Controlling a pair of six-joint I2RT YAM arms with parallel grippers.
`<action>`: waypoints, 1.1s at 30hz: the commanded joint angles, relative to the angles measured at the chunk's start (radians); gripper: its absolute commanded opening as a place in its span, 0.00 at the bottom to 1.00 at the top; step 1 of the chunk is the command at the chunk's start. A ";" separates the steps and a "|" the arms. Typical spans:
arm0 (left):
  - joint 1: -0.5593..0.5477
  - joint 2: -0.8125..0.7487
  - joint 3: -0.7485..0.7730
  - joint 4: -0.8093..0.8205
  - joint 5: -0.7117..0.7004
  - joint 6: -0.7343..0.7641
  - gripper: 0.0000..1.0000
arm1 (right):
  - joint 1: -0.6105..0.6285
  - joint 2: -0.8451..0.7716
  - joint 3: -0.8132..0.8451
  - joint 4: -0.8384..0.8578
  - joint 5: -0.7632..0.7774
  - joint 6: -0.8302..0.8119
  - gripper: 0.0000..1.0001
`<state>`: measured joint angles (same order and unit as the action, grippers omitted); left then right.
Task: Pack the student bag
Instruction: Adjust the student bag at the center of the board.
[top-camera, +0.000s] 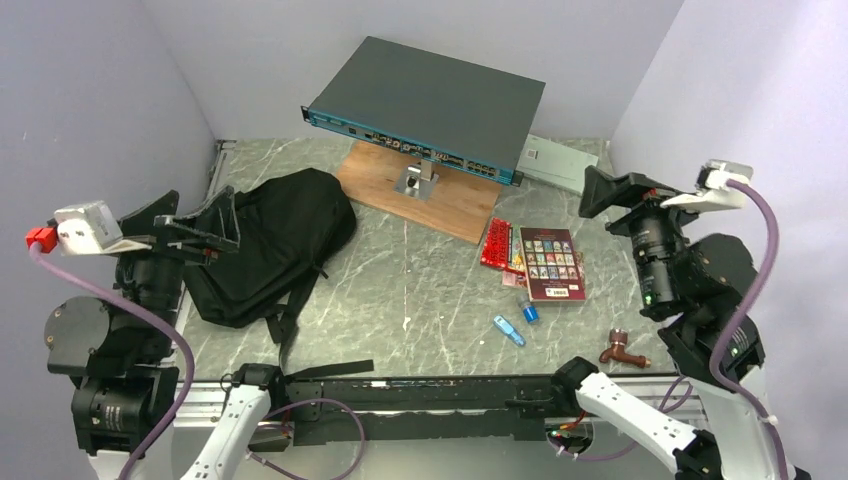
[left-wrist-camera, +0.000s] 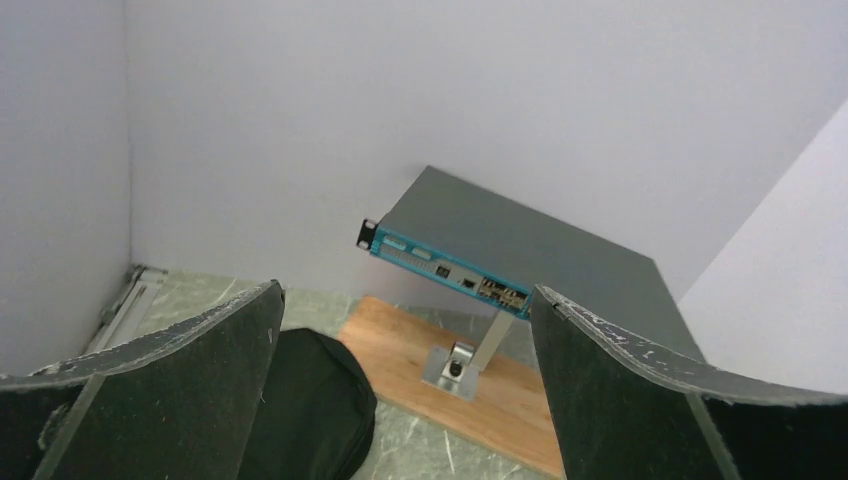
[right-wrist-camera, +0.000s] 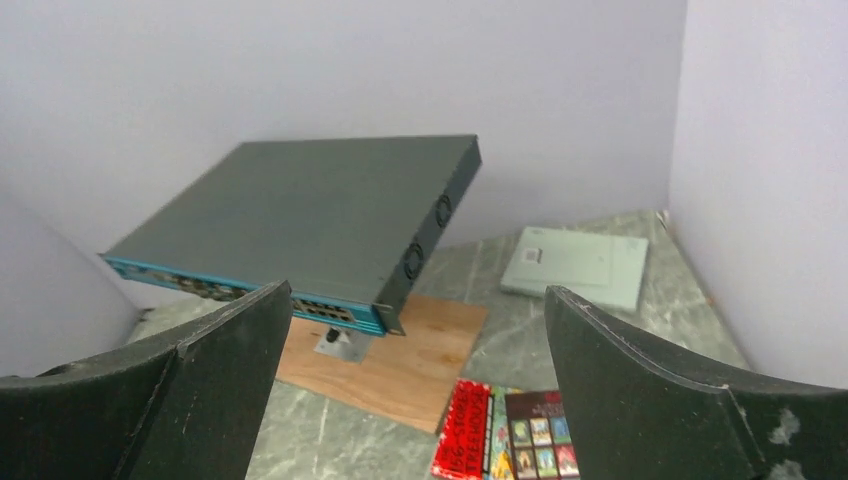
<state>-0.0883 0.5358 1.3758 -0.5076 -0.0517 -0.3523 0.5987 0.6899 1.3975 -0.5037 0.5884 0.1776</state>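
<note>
The student bag (top-camera: 275, 240), a black soft backpack, lies flat on the left of the marble table with its straps trailing toward the near edge. My left gripper (top-camera: 195, 222) hovers open just left of the bag, nothing between its fingers. In the left wrist view the bag (left-wrist-camera: 315, 400) shows low between the open left gripper (left-wrist-camera: 405, 290) fingers. My right gripper (top-camera: 618, 192) is raised at the right, open and empty, above and right of a red book (top-camera: 497, 243) and a maroon book (top-camera: 551, 264). Both books (right-wrist-camera: 468, 432) appear below the right gripper (right-wrist-camera: 418, 290).
A dark grey rack-mount device (top-camera: 430, 105) with a teal front stands tilted on a metal post over a wooden board (top-camera: 450, 200) at the back. A pale flat box (top-camera: 560, 160) lies behind right. Two small blue items (top-camera: 508, 330) and a brown piece (top-camera: 622, 348) lie near the front.
</note>
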 joint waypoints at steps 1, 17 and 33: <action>0.004 0.037 -0.003 -0.084 -0.065 0.012 0.99 | -0.002 0.094 0.022 -0.145 0.131 0.094 1.00; 0.004 0.136 -0.262 -0.234 -0.039 -0.091 0.99 | -0.002 -0.089 -0.459 -0.056 -0.333 0.346 1.00; 0.019 0.234 -0.678 0.159 0.106 -0.304 0.99 | 0.000 0.096 -0.742 0.295 -0.822 0.465 1.00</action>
<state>-0.0872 0.7738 0.7647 -0.5671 0.0830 -0.4988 0.5987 0.7712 0.6678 -0.3714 -0.1261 0.6048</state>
